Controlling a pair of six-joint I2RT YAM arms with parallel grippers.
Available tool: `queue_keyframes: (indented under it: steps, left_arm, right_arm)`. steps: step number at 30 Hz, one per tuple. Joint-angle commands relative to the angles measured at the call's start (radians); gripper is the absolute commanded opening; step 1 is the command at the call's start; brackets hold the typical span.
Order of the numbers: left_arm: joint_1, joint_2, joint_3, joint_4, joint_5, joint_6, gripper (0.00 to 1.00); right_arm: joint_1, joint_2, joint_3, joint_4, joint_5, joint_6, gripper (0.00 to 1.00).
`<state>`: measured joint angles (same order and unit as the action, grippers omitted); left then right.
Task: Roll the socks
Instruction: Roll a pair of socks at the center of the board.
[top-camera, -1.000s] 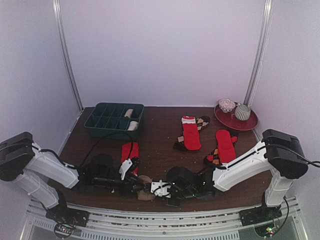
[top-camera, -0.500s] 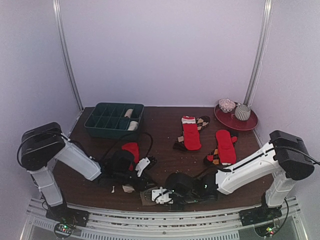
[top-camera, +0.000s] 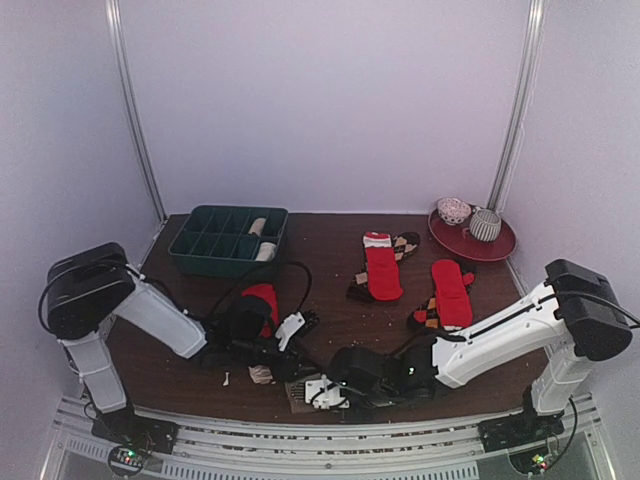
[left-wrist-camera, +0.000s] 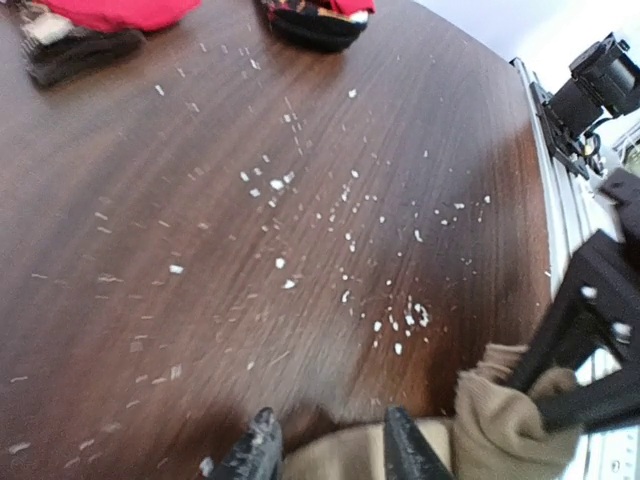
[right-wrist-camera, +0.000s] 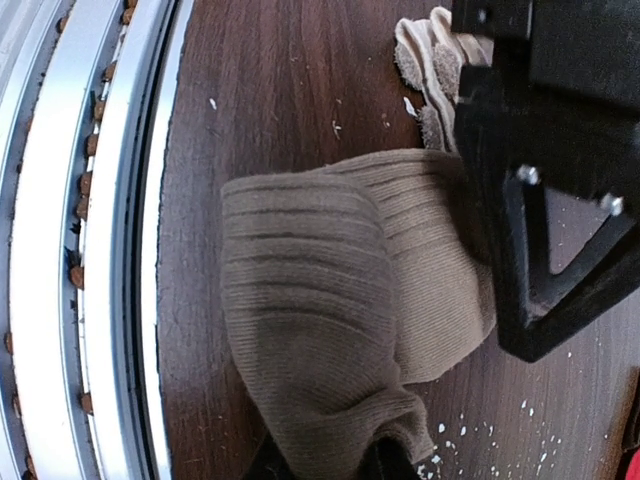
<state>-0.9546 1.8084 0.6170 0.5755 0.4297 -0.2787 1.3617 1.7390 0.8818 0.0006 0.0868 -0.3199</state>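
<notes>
The tan socks (right-wrist-camera: 330, 290) lie bunched and folded near the table's front edge, also showing in the top view (top-camera: 296, 399). My right gripper (right-wrist-camera: 328, 468) is shut on one folded end of them. My left gripper (left-wrist-camera: 332, 452) has its fingers either side of the other end (left-wrist-camera: 345, 462), open, not gripping the fabric. Its black body (right-wrist-camera: 545, 190) shows in the right wrist view. In the top view both grippers meet over the socks, left (top-camera: 284, 368) and right (top-camera: 308, 393). A red sock (top-camera: 263, 300) lies by the left arm. Two red socks (top-camera: 382, 270) (top-camera: 450, 292) lie on brown diamond-patterned ones (top-camera: 406, 243).
A dark green compartment tray (top-camera: 205, 245) with rolled socks (top-camera: 260, 227) stands at the back left. A red plate (top-camera: 497, 248) with two bowls is at the back right. The metal rail (right-wrist-camera: 90, 230) runs along the front edge beside the socks. White crumbs (left-wrist-camera: 345, 240) dot the table.
Over the last second the left arm has swung in and its gripper moved right; the tan socks have bunched up closer to the front edge. The right gripper has shifted slightly.
</notes>
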Motion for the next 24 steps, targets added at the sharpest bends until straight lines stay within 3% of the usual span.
queue_keyframes:
  steps: [1,6,9,19,24]
  left_arm:
    - [0.008,-0.188,0.004,-0.177,-0.141,0.019,0.45]
    - [0.011,-0.263,0.051,-0.411,-0.215,-0.007,0.47]
    - [0.010,-0.268,0.036,-0.472,-0.220,-0.040,0.34]
    - [0.005,-0.241,-0.005,-0.436,-0.149,-0.033,0.16]
    - [-0.028,-0.204,0.026,-0.436,-0.141,-0.016,0.15]
  right_arm:
    - [-0.017,0.054,-0.041,-0.084,0.032,0.050,0.07]
    - [-0.019,0.069,-0.034,-0.077,0.027,0.056,0.07]
    - [-0.019,0.068,-0.029,-0.079,0.030,0.053,0.07]
    - [-0.022,0.073,-0.030,-0.083,0.028,0.069,0.07]
    - [-0.025,0.074,-0.035,-0.085,0.029,0.077,0.07]
